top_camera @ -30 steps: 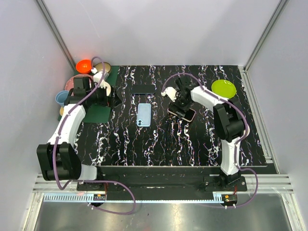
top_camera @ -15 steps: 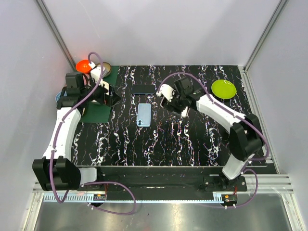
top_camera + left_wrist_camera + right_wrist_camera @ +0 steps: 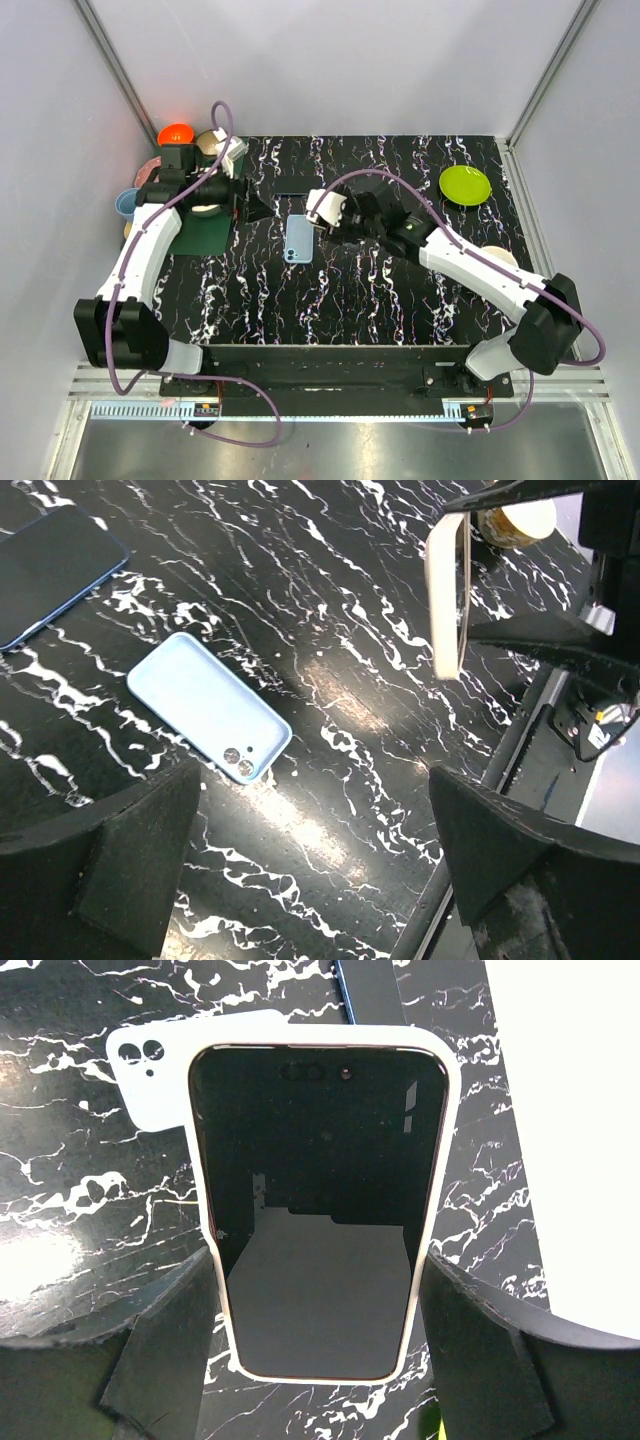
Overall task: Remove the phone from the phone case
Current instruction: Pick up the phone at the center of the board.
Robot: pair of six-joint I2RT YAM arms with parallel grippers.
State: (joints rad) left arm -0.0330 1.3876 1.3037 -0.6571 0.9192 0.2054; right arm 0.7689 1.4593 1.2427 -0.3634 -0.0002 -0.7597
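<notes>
My right gripper (image 3: 332, 216) (image 3: 320, 1272) is shut on the phone in its white case (image 3: 326, 209) (image 3: 318, 1190). It holds it off the black marbled table (image 3: 400, 300), with the dark screen facing the wrist camera. The fingers (image 3: 165, 1340) clamp the lower long edges. In the left wrist view the cased phone (image 3: 447, 595) shows edge-on at the upper right. My left gripper (image 3: 260, 208) (image 3: 312, 775) is open and empty, a short way left of the held phone, above the table.
A light blue phone or case (image 3: 298, 238) (image 3: 210, 705) lies camera side up between the grippers. A dark phone (image 3: 298, 185) (image 3: 50, 570) lies behind it. A green plate (image 3: 465, 184) sits at the back right. An orange bowl (image 3: 176, 133), stacked dishes and a green mat (image 3: 205, 238) are at the left.
My right gripper has lifted the cased phone off the table and carried it left toward the middle. My left gripper has swung right from the dishes toward it.
</notes>
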